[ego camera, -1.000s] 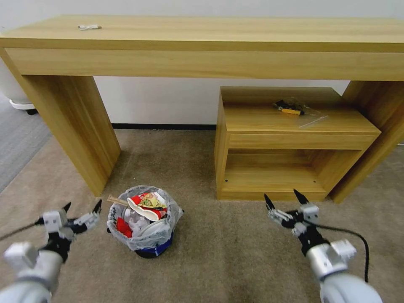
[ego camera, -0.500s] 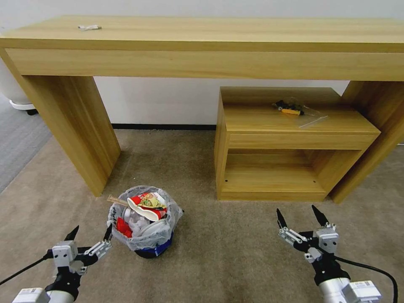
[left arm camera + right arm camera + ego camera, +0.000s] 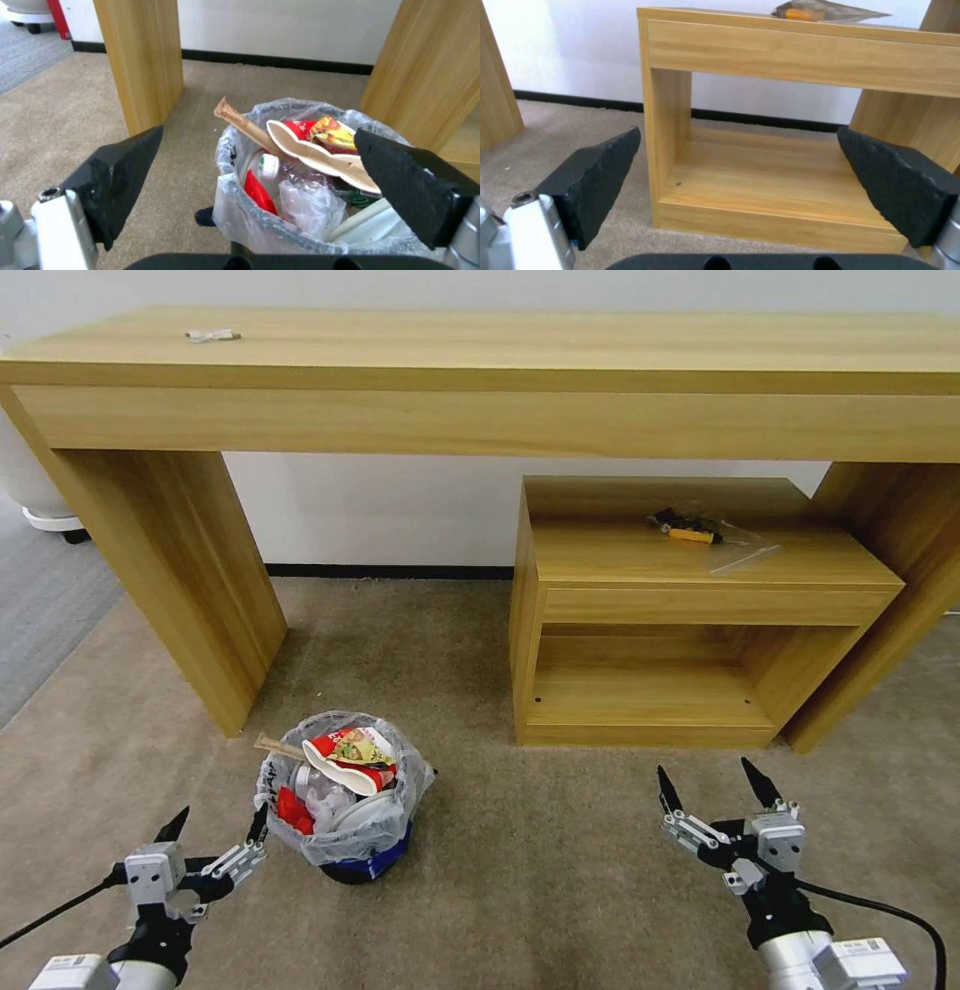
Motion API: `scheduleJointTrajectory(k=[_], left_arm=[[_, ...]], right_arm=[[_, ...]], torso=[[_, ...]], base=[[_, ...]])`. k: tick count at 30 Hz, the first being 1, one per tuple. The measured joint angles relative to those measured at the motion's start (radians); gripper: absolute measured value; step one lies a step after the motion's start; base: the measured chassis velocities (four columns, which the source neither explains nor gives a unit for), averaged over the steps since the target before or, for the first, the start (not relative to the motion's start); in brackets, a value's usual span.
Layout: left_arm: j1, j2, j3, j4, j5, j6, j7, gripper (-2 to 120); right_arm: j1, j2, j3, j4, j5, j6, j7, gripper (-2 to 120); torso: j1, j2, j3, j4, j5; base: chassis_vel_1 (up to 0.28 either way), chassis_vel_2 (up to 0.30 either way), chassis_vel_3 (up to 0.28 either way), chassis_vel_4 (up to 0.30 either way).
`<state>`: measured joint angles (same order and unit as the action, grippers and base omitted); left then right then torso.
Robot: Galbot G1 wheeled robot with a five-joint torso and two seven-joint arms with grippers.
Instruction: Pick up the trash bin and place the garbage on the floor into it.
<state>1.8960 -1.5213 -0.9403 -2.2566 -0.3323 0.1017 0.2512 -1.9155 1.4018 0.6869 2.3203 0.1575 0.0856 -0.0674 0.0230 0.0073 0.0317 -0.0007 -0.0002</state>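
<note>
The trash bin (image 3: 345,810) stands on the beige carpet (image 3: 560,870) in front of the long wooden table (image 3: 480,380), just beside its left leg, and it is packed to the brim. A flattened red-and-white paper cup (image 3: 350,755) lies across the top, a wooden stick (image 3: 278,747) pokes out over the rim, and the left wrist view picks out a clear bottle (image 3: 272,168) with a white cap and a red wrapper (image 3: 257,191) jammed inside the crinkly white liner (image 3: 235,210). No litter shows on the carpet, so I judge the job all but finished.

The left gripper (image 3: 215,830) hangs low, just beside the bin, fingers spread wide and holding nothing. The right gripper (image 3: 715,785) hovers well apart from it, in front of the low wooden shelf unit (image 3: 690,610), equally spread and empty. A small black-and-yellow tool (image 3: 688,528) sits on top of that unit and is no part of this.

Now the risks. That bin is overfull: any nudge from the left fingers, so close to the liner, could tip it or flick the stick and the cup back onto the floor. A finger snagging the loose plastic could drag the liner off the rim. And if the bin gets lifted, the top-heavy load may spill
</note>
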Motion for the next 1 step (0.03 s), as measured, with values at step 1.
scheduleJointTrajectory(k=[1], left_arm=[[0.0, 0.0, 0.0, 0.0, 0.0, 0.001, 0.0, 100]], right_arm=[[0.0, 0.0, 0.0, 0.0, 0.0, 0.0, 0.0, 100]], torso=[[0.0, 0.0, 0.0, 0.0, 0.0]], base=[[0.0, 0.0, 0.0, 0.0]])
